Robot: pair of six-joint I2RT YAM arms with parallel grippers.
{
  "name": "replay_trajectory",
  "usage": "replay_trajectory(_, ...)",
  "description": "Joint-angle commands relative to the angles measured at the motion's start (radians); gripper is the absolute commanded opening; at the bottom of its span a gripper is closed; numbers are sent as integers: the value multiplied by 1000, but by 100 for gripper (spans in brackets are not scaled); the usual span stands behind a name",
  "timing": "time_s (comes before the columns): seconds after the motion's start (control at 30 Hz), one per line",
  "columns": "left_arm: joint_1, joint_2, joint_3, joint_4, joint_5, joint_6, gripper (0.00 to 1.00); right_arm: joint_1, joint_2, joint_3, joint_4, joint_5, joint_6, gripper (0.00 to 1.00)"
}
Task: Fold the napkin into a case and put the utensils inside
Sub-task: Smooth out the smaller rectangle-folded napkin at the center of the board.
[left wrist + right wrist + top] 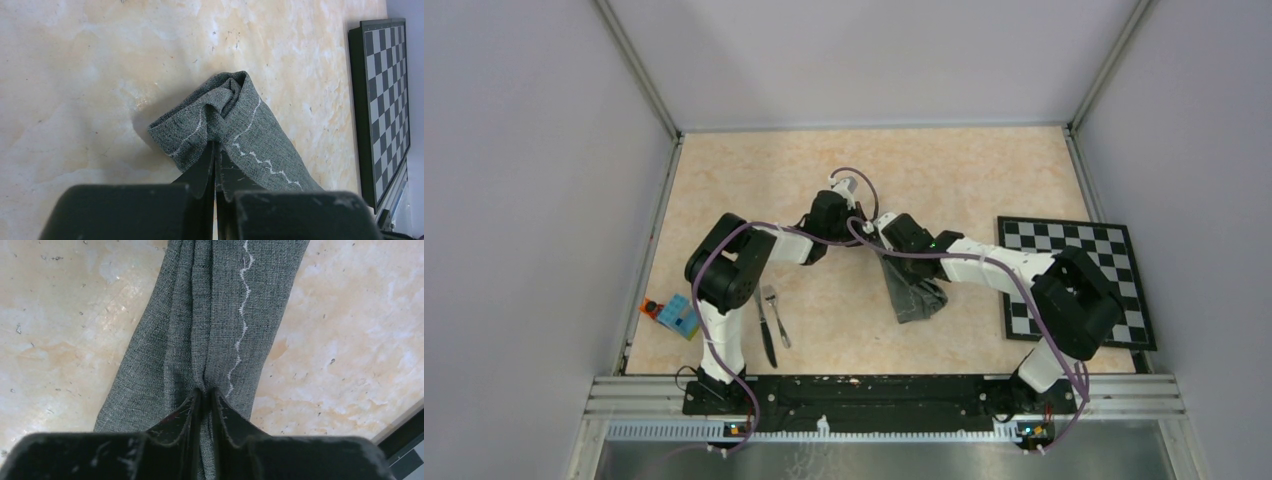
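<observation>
Currently the napkin (914,290) is bunched into a crumpled strip near the middle of the surface (984,170). One end is pinched by the left end effector (216,148) and its folds are gripped by the right end effector (205,392), both narrowed onto cloth. The knife (765,330) and fork (776,315) are laid side by side near the left arm's base, well apart from the napkin.

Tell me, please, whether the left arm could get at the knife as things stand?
Probably not yet: the left claw is shut on the napkin. The knife itself lies uncovered beside the fork, close to that arm, so it seems reachable after letting go.
</observation>
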Motion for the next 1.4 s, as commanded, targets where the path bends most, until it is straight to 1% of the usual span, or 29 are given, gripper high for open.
replay_trajectory(0.0,6,15,-51,-168,-1,36,0,28,-3,-3,61,30,16,6)
replay_trajectory(0.03,6,9,-53,-169,3,34,0,29,-4,2,59,18,16,0)
replay_trajectory(0.07,7,0,-56,-168,10,31,3,29,-2,6,54,13,16,0)
replay_trajectory(0.17,13,-44,-80,-152,39,13,17,29,-6,2,52,1,16,0)
replay_trajectory(0.2,15,-66,-96,-143,44,4,22,29,-7,-2,54,-1,40,0)
replay_trajectory(0.3,30,-152,-143,-134,47,-12,38,29,-11,-13,61,-12,45,0)
replay_trajectory(0.33,32,-182,-156,-138,41,-16,42,29,-10,-16,63,-16,46,0)
replay_trajectory(0.5,37,-339,-236,-170,10,-32,52,29,-8,-20,71,-32,46,0)
replay_trajectory(0.57,37,-389,-297,-167,4,-55,56,29,-10,-21,71,-41,48,0)
replay_trajectory(0.6,37,-413,-322,-169,0,-69,65,30,-11,-21,70,-44,48,0)
replay_trajectory(0.67,38,-468,-380,-165,-2,-102,69,29,-15,-21,67,-53,50,0)
replay_trajectory(0.8,29,-576,-490,-130,14,-215,73,30,-29,-19,64,-73,62,0)
replay_trajectory(0.9,-25,-590,-553,-41,53,-324,73,29,-36,-21,64,-93,75,0)
replay_trajectory(0.97,-88,-556,-588,70,66,-413,72,29,-41,-24,71,-105,85,0)
replay_trajectory(1.07,-191,-462,-584,163,15,-479,72,29,-41,-29,73,-119,99,0)
replay_trajectory(1.17,-256,-363,-608,341,-22,-573,70,30,-47,-30,66,-131,110,0)
replay_trajectory(1.23,-280,-310,-605,393,-59,-593,66,30,-54,-34,60,-134,116,0)
replay_trajectory(1.27,-287,-290,-603,401,-74,-600,62,30,-58,-39,58,-137,118,0)
replay_trajectory(1.3,-292,-273,-608,424,-85,-607,56,30,-65,-43,60,-142,122,0)
replay_trajectory(1.33,-297,-258,-616,445,-92,-616,49,30,-74,-49,64,-146,125,2)
replay_trajectory(1.37,-300,-252,-624,454,-105,-625,44,30,-83,-58,69,-147,130,9)
